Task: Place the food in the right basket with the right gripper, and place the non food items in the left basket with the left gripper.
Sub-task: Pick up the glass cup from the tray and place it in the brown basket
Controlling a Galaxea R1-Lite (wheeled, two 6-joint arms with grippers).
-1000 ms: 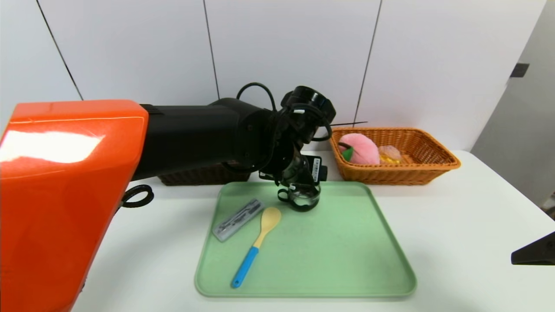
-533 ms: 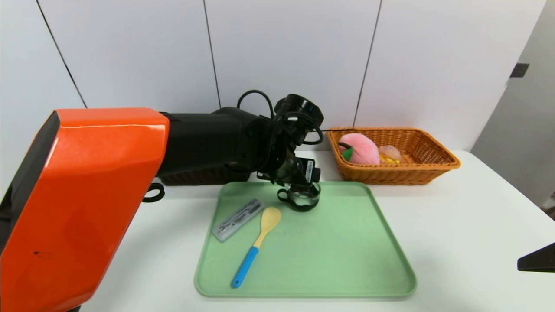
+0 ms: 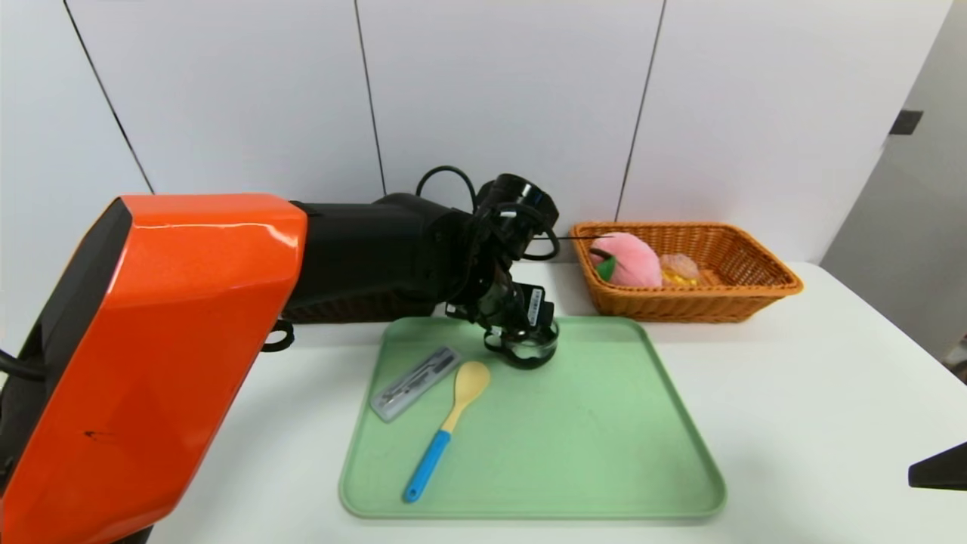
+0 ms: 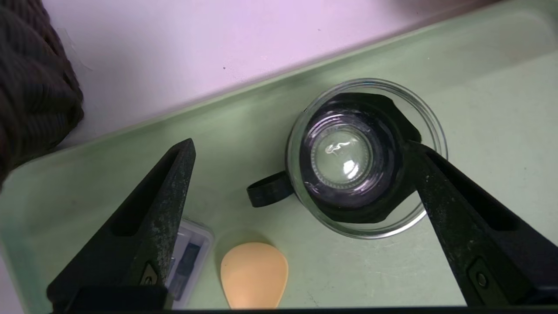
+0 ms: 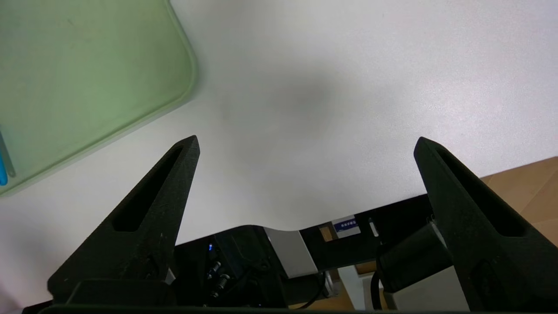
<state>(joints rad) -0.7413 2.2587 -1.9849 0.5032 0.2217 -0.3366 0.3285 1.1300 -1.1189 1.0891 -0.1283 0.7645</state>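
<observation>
The left gripper (image 4: 301, 141) hangs wide open over the glass cup (image 3: 530, 347) at the green tray's (image 3: 604, 453) far edge, likely to grip it, while the open right gripper (image 5: 307, 137) idles beyond the tray's near right corner

Left arm (image 3: 363, 245) slightly lower, further left.

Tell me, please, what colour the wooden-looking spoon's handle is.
The spoon's handle is blue, seen best in the head view.
</observation>
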